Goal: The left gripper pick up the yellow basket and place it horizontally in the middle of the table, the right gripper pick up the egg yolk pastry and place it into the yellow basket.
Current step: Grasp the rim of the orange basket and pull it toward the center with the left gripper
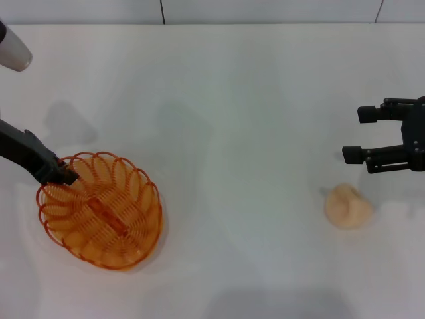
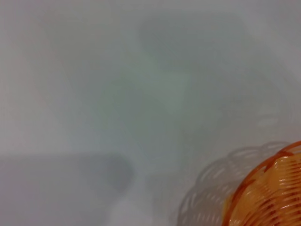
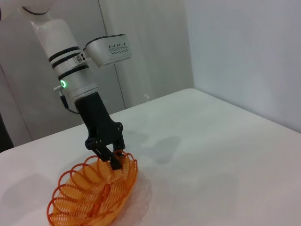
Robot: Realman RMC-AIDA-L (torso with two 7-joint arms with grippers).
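Note:
The yellow basket (image 1: 99, 209) is on the left of the table (image 1: 232, 100), lying at a slant. My left gripper (image 1: 64, 174) is shut on its far-left rim. The right wrist view shows those fingers (image 3: 114, 159) pinching the rim, with that end of the yellow basket (image 3: 94, 195) tipped up. A piece of the basket (image 2: 270, 197) fills one corner of the left wrist view. The egg yolk pastry (image 1: 347, 207) rests on the table at the right. My right gripper (image 1: 354, 134) is open, just beyond the pastry and apart from it.
The table's far edge meets a grey wall (image 1: 265, 10). A white part of the left arm (image 1: 13, 53) shows at the far left. In the right wrist view the left arm (image 3: 70, 70) stands over the basket.

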